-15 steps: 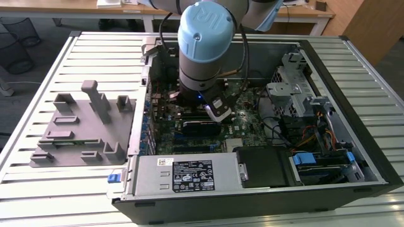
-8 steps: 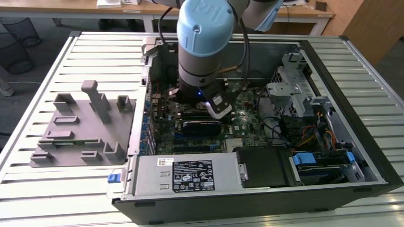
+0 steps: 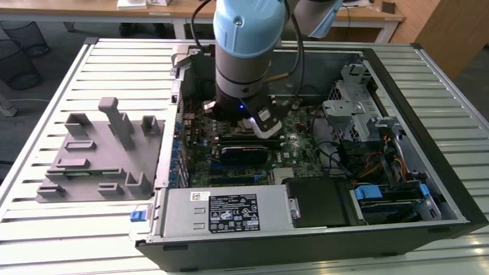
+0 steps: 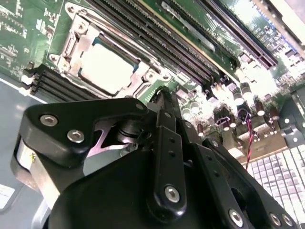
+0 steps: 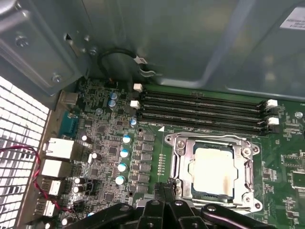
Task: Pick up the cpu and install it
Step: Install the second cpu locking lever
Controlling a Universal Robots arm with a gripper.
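Observation:
The cpu (image 5: 214, 171) (image 4: 107, 67), a pale silvery square, lies flat inside the metal-framed motherboard socket (image 5: 178, 143) (image 4: 78, 38) in both wrist views. My gripper (image 5: 169, 189) (image 4: 163, 98) hovers just off the socket's edge, above the board and clear of the cpu. Its black fingers are pressed together with nothing between them. In the exterior view the arm reaches down into the open computer case (image 3: 450, 189) and the gripper (image 3: 266, 130) hangs over the green motherboard (image 3: 198, 154).
Black memory slots (image 5: 205, 107) (image 4: 157, 43) run beside the socket. Capacitors (image 5: 125, 152) and rear ports (image 5: 57, 150) stand nearby. A grey fixture block (image 3: 99, 154) sits on the slatted table at the exterior view's left. The power supply (image 3: 225, 212) and drive cage (image 3: 351, 109) crowd the case.

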